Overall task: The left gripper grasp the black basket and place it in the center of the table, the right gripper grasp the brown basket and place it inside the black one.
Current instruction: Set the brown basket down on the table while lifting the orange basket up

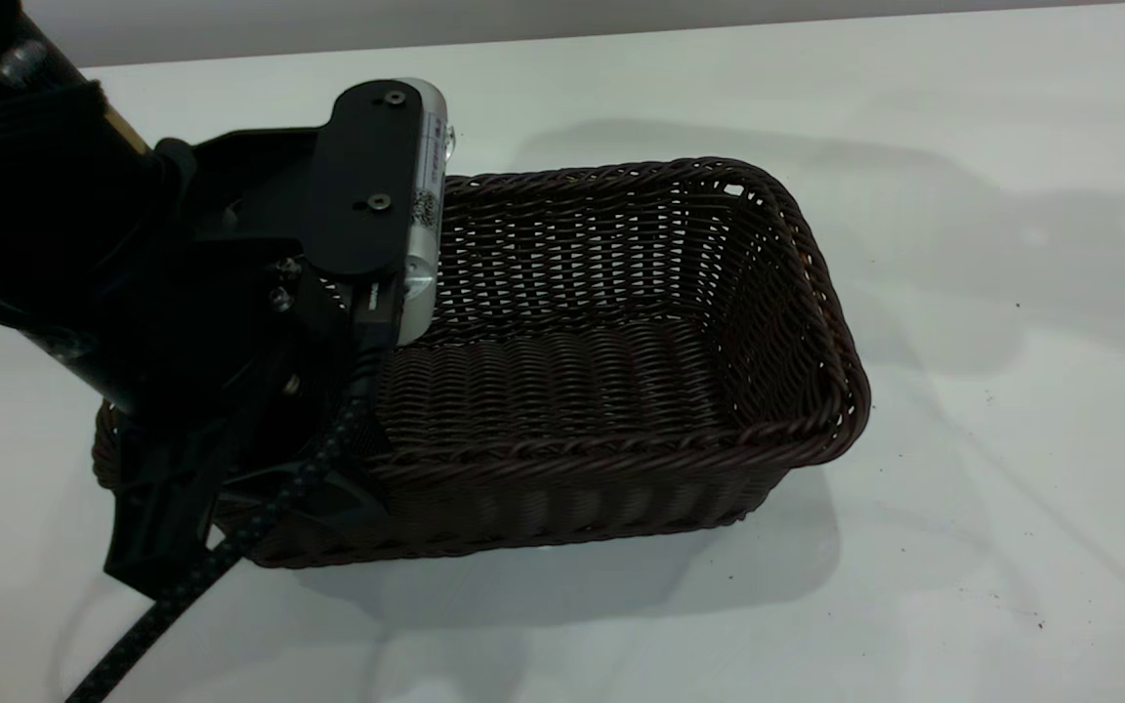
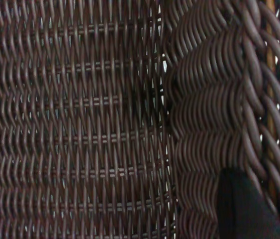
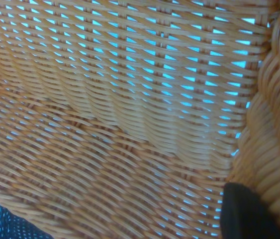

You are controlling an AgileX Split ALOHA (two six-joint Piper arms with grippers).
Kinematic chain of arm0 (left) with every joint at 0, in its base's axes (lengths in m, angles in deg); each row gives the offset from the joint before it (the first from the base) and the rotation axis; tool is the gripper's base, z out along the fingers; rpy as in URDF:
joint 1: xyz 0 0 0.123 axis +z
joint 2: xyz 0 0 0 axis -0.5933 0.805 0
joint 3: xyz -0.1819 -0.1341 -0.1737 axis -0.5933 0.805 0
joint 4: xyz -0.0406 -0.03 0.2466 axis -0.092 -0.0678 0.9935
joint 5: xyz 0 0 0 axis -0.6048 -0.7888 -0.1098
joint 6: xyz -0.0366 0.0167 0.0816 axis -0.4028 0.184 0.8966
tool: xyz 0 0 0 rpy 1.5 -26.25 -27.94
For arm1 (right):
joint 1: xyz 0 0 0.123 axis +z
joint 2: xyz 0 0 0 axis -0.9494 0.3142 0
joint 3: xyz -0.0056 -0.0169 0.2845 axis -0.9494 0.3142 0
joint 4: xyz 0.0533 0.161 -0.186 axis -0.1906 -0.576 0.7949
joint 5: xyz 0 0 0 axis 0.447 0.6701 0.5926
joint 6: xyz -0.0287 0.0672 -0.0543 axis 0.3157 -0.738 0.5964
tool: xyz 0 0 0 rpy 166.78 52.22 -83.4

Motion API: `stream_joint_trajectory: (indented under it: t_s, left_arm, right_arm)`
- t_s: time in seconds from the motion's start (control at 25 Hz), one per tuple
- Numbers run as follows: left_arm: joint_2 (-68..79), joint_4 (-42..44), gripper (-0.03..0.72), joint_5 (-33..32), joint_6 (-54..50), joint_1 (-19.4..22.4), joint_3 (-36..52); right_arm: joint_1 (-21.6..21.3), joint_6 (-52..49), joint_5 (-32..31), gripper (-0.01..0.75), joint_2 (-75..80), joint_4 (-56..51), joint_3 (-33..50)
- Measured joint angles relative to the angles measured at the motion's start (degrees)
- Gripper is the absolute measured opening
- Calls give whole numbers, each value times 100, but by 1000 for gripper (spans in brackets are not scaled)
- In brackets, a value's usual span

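black basket (image 1: pixel 621 332) | on white table (image 1: pixel 1012 547), screen centre | my left gripper (image 1: pixel 230 488) at its 8 o'clock rim, fingers: cannot tell | looks light, stiff; I'd grip braided rim | brown basket (image 3: pixel 120 124) fills right wrist view.

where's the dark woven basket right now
In the exterior view, the dark brown-black rectangular wicker basket sits on the white table, and the left end effector is at its left end.
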Motion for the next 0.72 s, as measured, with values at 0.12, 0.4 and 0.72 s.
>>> stream_joint_trajectory:
  t_s: [0.12, 0.4, 0.72]
  left_arm:
    - [0, 29, 133, 169, 0, 0, 0]
    - [0, 267, 133, 462, -30, 0, 0]
    - [0, 328, 133, 465, -356, 0, 0]
  right_arm:
    - [0, 82, 0, 106, 0, -86, 0]
    - [0, 204, -5, 106, 0, -246, 0]
    - [0, 204, -11, 106, 0, -239, 0]
